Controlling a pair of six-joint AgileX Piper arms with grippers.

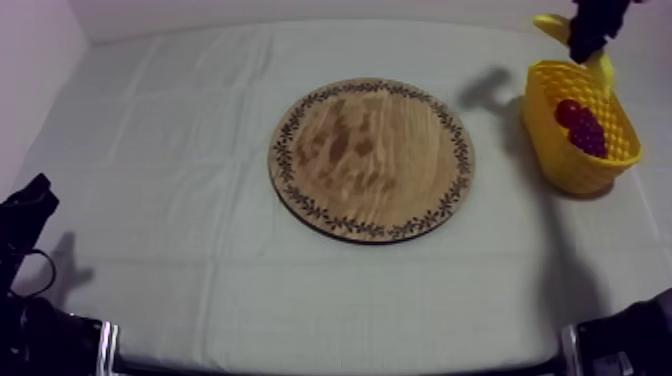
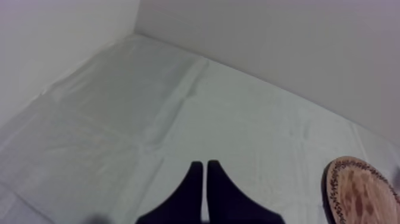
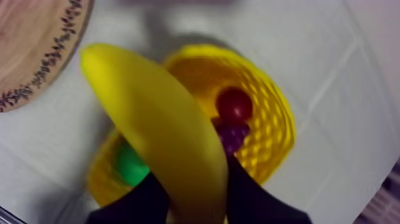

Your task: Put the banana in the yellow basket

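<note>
R jaws gripping banana (image 3: 161, 125) above yellow basket (image 3: 271, 119); long axis slanting out from jaws, far tip pointing twd wooden board (image 3: 36, 47). L jaws lying closed together, empty, over counter (image 2: 119, 119).

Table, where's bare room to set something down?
The wooden board is bare, as is the cloth left of it. Crowded: the yellow basket, with grapes, a small red fruit, and the right gripper holding the banana above.

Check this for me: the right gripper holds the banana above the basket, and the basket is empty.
Not empty: the right wrist view shows a small red fruit and grapes in the basket. The right gripper does hold the banana above it.
</note>
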